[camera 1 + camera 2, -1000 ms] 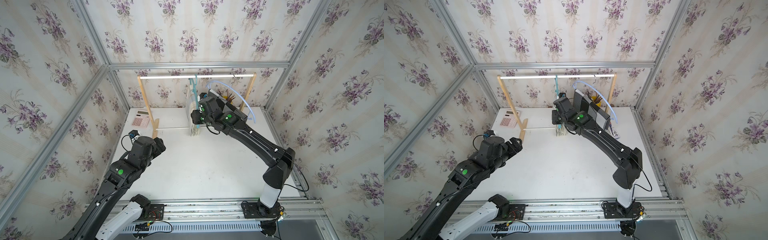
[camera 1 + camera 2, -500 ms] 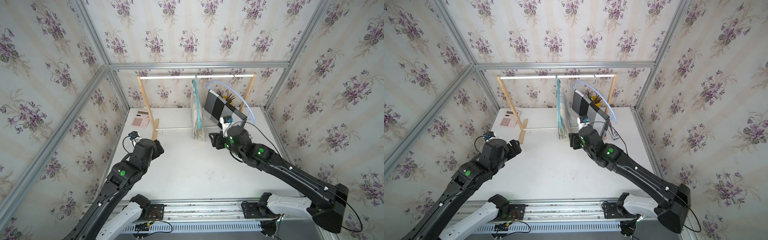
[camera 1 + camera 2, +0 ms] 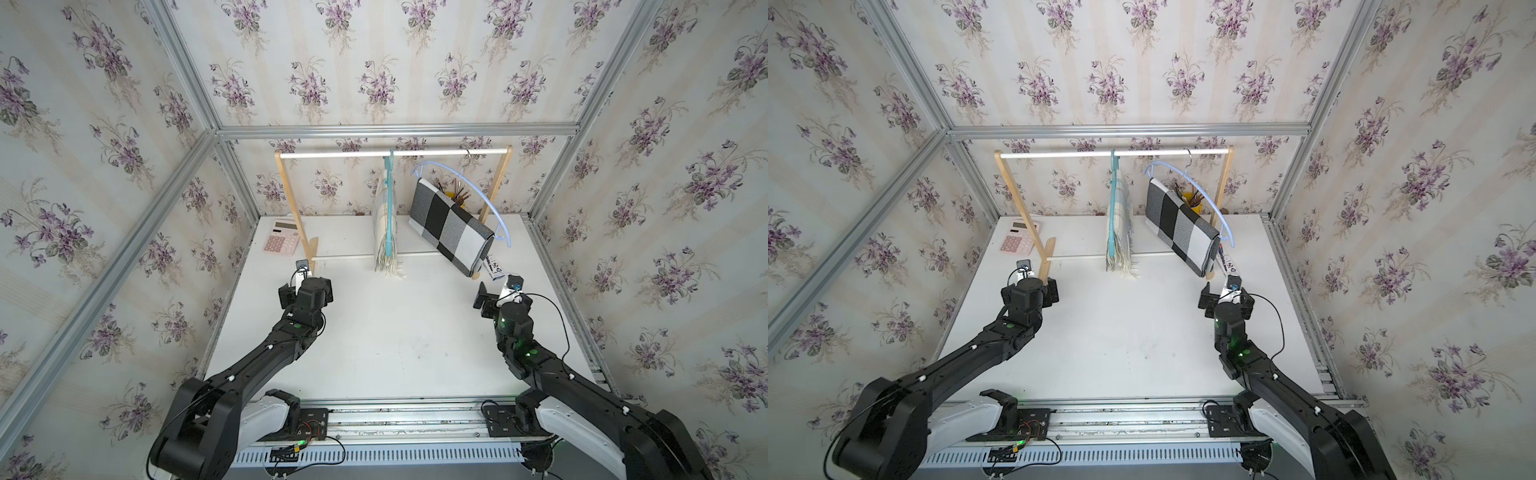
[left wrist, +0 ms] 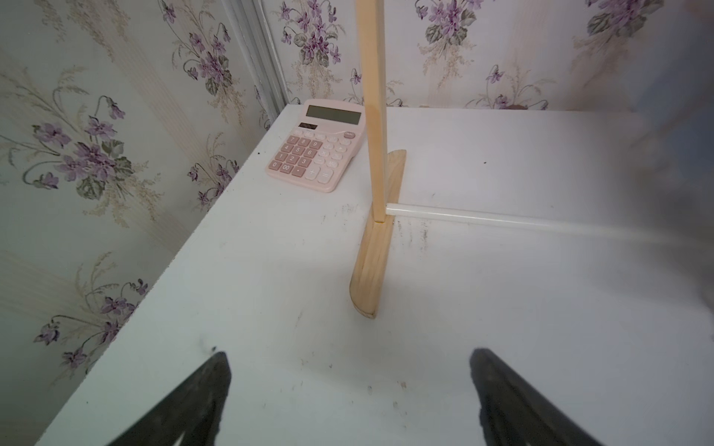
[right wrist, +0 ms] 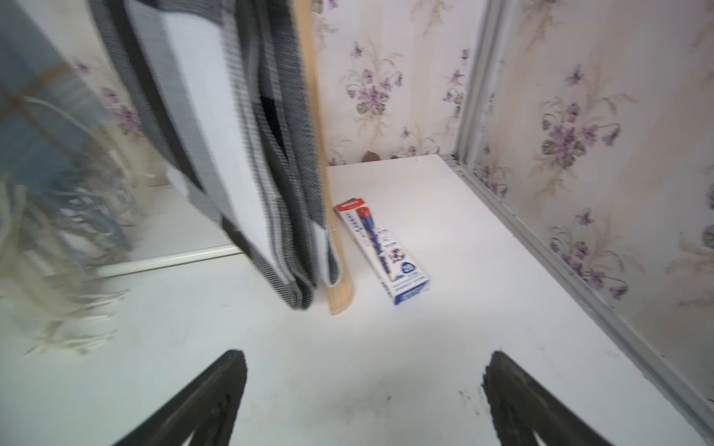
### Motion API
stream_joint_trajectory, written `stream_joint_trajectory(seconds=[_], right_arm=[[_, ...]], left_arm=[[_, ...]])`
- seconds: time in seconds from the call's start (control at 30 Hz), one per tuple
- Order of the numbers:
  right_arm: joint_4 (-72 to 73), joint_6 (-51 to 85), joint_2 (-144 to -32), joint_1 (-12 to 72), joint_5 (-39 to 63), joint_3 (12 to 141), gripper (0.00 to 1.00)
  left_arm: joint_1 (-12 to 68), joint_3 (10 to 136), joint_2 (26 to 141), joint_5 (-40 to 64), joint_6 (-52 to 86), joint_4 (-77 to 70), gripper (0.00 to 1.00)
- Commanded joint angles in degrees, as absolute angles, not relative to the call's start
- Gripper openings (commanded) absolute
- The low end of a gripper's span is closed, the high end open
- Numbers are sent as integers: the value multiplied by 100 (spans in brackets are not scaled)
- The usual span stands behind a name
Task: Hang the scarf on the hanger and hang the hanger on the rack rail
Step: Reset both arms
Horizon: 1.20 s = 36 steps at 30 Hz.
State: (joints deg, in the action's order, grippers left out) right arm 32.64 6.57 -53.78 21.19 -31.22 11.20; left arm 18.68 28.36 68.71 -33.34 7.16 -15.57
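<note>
On the rail (image 3: 332, 154), the fringed scarf (image 3: 379, 232) drapes over the teal hanger (image 3: 389, 216) (fringe down by the counter (image 3: 395, 332)); left pincer (image 4: 349, 353) and right pincer (image 5: 366, 353) both gape wide, holding nothing.

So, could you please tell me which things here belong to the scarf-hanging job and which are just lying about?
For the job: fringed scarf, teal hanger, wooden rack.

Just lying about: pink calculator, pen box, pencil pot, checked scarf.
</note>
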Motion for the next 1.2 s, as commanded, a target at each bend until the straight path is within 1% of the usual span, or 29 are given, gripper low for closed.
stream_joint_trajectory(seconds=[0.0, 0.07, 0.1, 0.13, 0.2, 0.23, 0.27, 0.33, 0.37, 0.4, 0.43, 0.5, 0.53, 0.6, 0.67, 0.73, 0.8, 1.17], right_arm=[[5062, 69, -5709, 1555, -2459, 817, 100], [5505, -46, -6036, 1219, -2448, 698, 100], [5850, -41, -6256, 1133, -2448, 620, 100], [6312, -94, -6499, 1070, -2399, 530, 100], [7258, -136, -7119, 987, -2273, 392, 100], [7808, -247, -7489, 982, -2119, 348, 100], [8245, -278, -7822, 976, -2071, 306, 100], [9208, -263, -8514, 967, -2000, 185, 100], [9785, -311, -9017, 968, -1897, 95, 100], [10358, -400, -9291, 976, -1905, 72, 100], [10085, -371, -9124, 990, -1845, 166, 100], [9079, -214, -8908, 942, -1950, 502, 100], [8915, -210, -8998, 935, -2131, 678, 100], [8319, -84, -8927, 886, -2157, 909, 100], [7905, 47, -8891, 714, -1938, 1063, 100], [7813, 133, -8891, 616, -1792, 1134, 100], [7727, 173, -8866, 556, -1700, 1141, 100], [7779, 158, -8868, 553, -1685, 1128, 100]], left_arm=[[1625, 2819, 7212, -2918, -367, -3344, 100], [1457, 2633, 7432, -2298, -1049, -3926, 100], [1313, 2589, 7541, -2000, -1169, -4029, 100], [1136, 2563, 7669, -1655, -1183, -4113, 100], [735, 2819, 7799, -1340, -626, -3369, 100], [518, 2845, 7903, -888, -510, -3347, 100], [363, 2745, 8021, -557, -457, -3618, 100], [268, 2326, 8390, -629, -295, -4629, 100], [233, 2009, 8609, -732, -191, -5374, 100], [225, 1800, 8852, -846, -185, -5992, 100], [220, 1704, 8954, -934, -229, -6331, 100], [209, 1945, 8723, -992, -71, -5392, 100], [194, 2143, 8718, -1088, -3, -5048, 100], [202, 2146, 8806, -1146, -20, -5238, 100], [218, 2057, 8885, -1158, -108, -5529, 100], [220, 2118, 8822, -1161, -53, -5292, 100], [222, 2107, 8890, -1067, -171, -5437, 100], [220, 2170, 8892, -1048, -171, -5318, 100]])
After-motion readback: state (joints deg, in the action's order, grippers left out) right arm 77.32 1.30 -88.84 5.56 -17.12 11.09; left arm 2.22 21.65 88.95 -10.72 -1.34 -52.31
